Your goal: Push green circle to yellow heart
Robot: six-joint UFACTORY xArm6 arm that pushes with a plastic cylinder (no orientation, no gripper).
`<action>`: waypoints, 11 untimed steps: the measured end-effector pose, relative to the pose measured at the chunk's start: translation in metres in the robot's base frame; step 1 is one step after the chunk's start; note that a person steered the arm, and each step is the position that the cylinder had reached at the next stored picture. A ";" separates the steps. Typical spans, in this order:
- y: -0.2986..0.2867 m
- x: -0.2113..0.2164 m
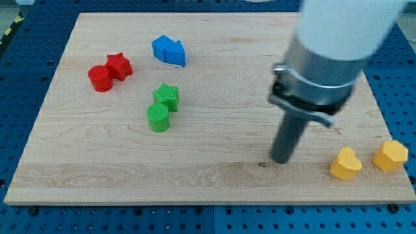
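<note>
The green circle (158,118) lies left of the board's middle, touching a green star (166,96) just above it. The yellow heart (345,164) lies near the view's bottom right corner of the board. My tip (281,160) rests on the board about a hand's width left of the yellow heart and far to the right of the green circle. It touches no block.
A yellow hexagon (390,156) sits right of the heart near the board's right edge. A red circle (100,78) and red star (119,66) sit at the upper left. Two blue blocks (169,51) touch each other near the top. The wooden board (214,175) lies on a blue perforated table.
</note>
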State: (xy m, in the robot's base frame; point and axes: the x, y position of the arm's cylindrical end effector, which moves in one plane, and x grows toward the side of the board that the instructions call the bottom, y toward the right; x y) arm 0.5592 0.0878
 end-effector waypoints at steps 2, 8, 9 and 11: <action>-0.151 -0.001; -0.135 -0.078; -0.088 -0.078; 0.019 -0.072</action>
